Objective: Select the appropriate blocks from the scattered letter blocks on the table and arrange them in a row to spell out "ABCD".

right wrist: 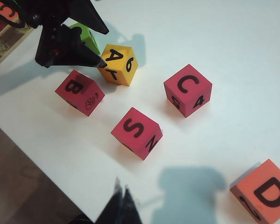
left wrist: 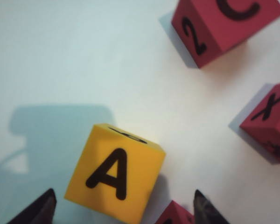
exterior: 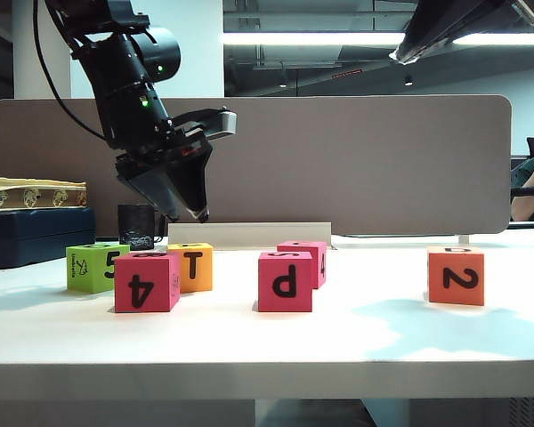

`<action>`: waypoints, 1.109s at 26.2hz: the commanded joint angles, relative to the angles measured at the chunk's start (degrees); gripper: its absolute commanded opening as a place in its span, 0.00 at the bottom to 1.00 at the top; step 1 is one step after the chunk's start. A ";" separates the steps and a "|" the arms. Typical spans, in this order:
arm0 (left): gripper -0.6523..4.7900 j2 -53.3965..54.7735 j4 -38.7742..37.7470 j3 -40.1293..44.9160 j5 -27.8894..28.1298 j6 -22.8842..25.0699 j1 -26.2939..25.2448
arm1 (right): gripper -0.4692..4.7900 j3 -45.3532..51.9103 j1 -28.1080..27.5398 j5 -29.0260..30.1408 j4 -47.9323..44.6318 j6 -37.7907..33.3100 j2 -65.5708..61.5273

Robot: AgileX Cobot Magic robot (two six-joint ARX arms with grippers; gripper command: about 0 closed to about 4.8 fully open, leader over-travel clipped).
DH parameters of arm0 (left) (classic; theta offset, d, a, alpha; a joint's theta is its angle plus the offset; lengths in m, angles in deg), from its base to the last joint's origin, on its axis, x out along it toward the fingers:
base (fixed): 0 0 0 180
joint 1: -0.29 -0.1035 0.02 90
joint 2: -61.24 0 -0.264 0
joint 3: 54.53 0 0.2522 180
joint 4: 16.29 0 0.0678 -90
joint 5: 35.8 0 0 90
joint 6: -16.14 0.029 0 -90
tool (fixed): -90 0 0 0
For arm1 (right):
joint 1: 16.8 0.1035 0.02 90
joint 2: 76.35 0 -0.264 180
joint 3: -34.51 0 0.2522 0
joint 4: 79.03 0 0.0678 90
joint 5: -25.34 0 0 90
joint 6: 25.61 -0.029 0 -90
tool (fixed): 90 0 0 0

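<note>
On the white table [exterior: 356,342], the left gripper [left wrist: 123,205] hangs with fingers spread, empty, above the yellow A block [left wrist: 115,172]. Pink C block [right wrist: 187,90] lies at three o'clock of it. The right gripper [right wrist: 121,205] is clenched, empty, raised.

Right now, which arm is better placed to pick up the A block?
Left. The left gripper hangs open just above the yellow A block, fingers to either side. The right gripper is shut and high, away from that block.
</note>
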 commanded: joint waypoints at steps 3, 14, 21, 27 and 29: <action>0.81 1.73 0.02 -0.09 4.76 5.90 1.09 | 0.09 -0.31 0.00 0.11 0.35 0.20 0.13; 0.80 5.64 2.67 -0.04 5.75 6.34 1.09 | 0.09 -0.31 0.00 0.11 0.70 0.20 0.13; 0.57 5.66 3.93 -0.04 5.66 2.82 1.09 | 0.09 -0.31 0.00 0.09 0.66 0.20 0.11; 0.56 5.64 4.46 -0.13 5.77 -3.04 1.09 | 0.09 -0.31 0.00 0.09 0.31 0.20 0.11; 0.56 5.62 4.87 -0.15 5.79 -6.29 1.09 | 0.09 -0.31 0.00 0.09 0.35 0.22 0.11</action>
